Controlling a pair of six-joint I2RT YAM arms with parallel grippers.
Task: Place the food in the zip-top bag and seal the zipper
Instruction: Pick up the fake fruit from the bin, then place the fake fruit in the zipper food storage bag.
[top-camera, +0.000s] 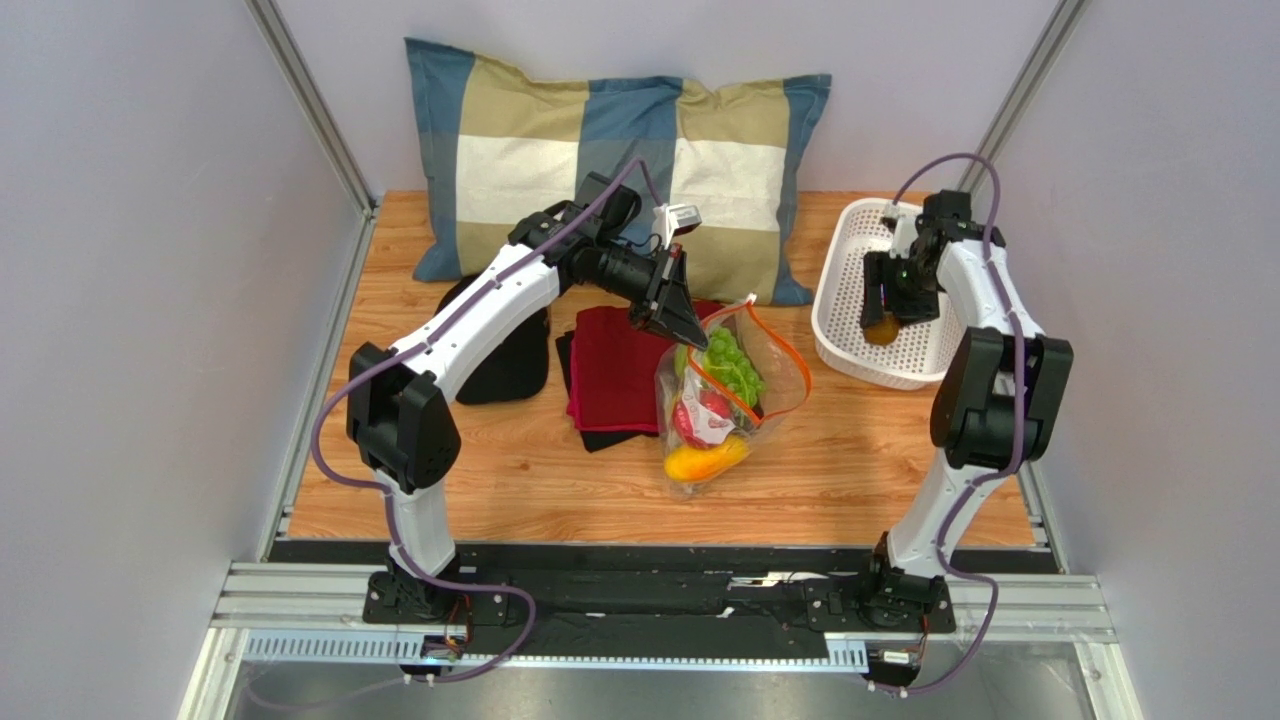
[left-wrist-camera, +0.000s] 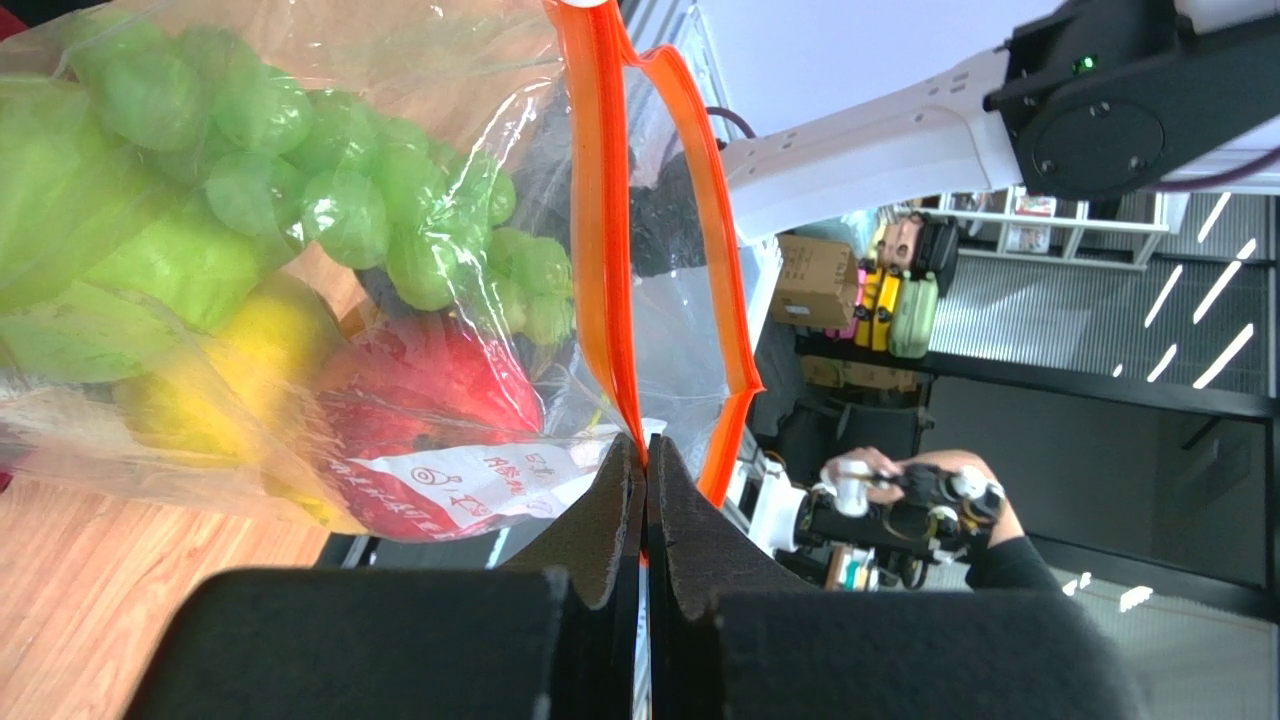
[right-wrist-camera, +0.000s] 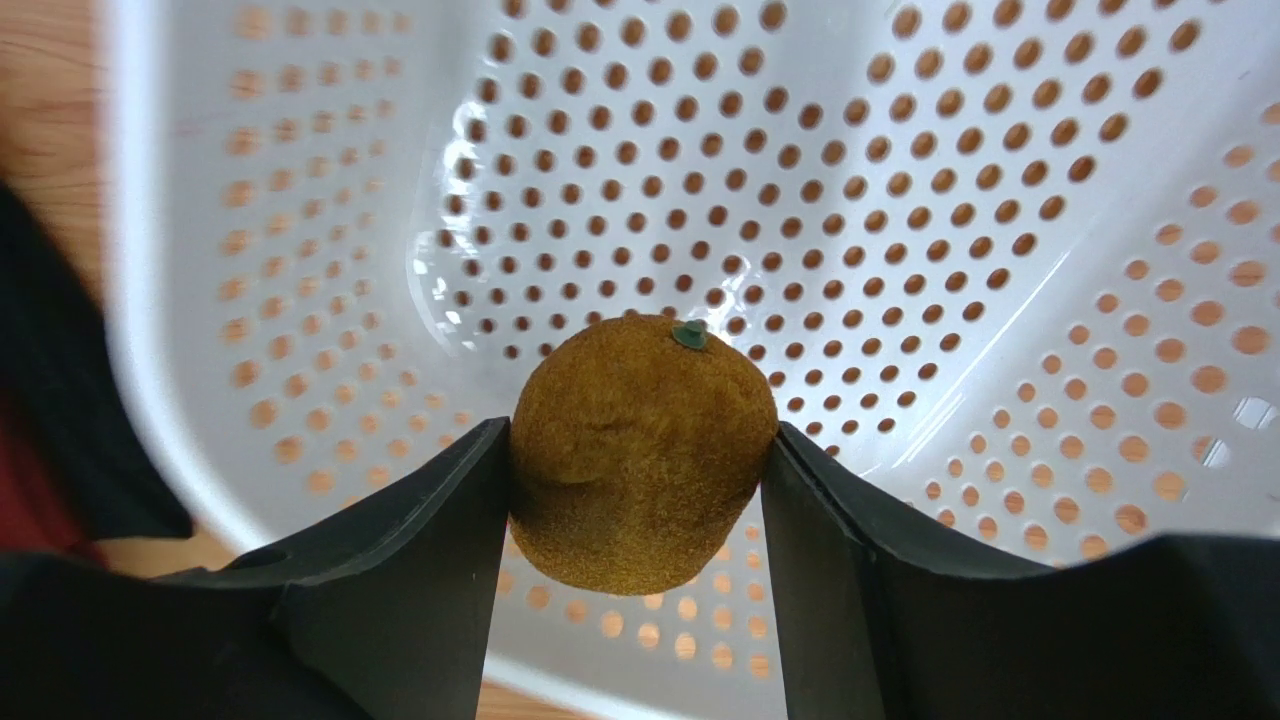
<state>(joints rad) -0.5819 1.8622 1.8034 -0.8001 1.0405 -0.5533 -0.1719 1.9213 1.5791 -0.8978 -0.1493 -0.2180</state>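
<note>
Top external view: we see the wooden table (top-camera: 902, 465) with a checked pillow (top-camera: 526, 165) lying along its far edge. At the far right stands a white perforated basket (top-camera: 839, 263). A dark red cloth (top-camera: 616, 368) is spread near the middle of the table. Just to the right of it the zip-top bag (top-camera: 721, 398) stands with its mouth open. The food inside it includes a green grape bunch (left-wrist-camera: 346, 195), a red round fruit (left-wrist-camera: 436, 383) and yellow pieces. The left gripper (left-wrist-camera: 646, 495) has its fingers pinched tight on the zipper (left-wrist-camera: 598, 225), holding the bag's mouth edge up. The right gripper (top-camera: 879, 323) is over the basket. In its wrist view we find both fingers pressed against the sides of a brown round fruit (right-wrist-camera: 643, 450) above the basket's floor.
</note>
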